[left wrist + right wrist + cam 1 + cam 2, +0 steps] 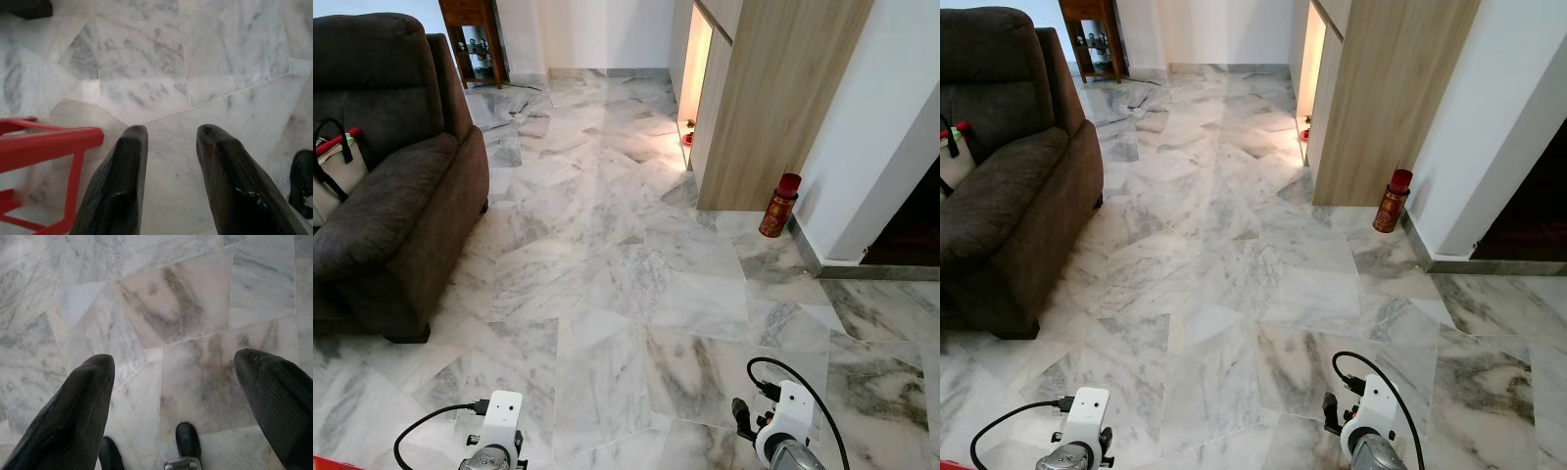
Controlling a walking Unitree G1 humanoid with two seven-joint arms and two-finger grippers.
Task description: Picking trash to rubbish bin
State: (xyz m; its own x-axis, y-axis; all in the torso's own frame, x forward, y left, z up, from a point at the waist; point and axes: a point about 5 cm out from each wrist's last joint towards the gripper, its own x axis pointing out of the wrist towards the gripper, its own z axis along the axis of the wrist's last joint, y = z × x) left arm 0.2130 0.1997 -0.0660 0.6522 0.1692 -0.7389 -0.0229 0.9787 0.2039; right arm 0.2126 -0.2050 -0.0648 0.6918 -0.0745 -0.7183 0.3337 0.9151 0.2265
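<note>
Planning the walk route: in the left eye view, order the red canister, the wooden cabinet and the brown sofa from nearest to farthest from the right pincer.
From the right pincer:
1. Red canister, ahead on the right, by the wall.
2. Wooden cabinet, just behind the canister.
3. Brown sofa, across the floor on the left.

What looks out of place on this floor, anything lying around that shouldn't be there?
One thing stands out: a red can standing upright on the marble floor, by the foot of the wooden cabinet near the white wall. Nothing looks spilled or broken. Both grippers are open, over bare tiles.
</note>
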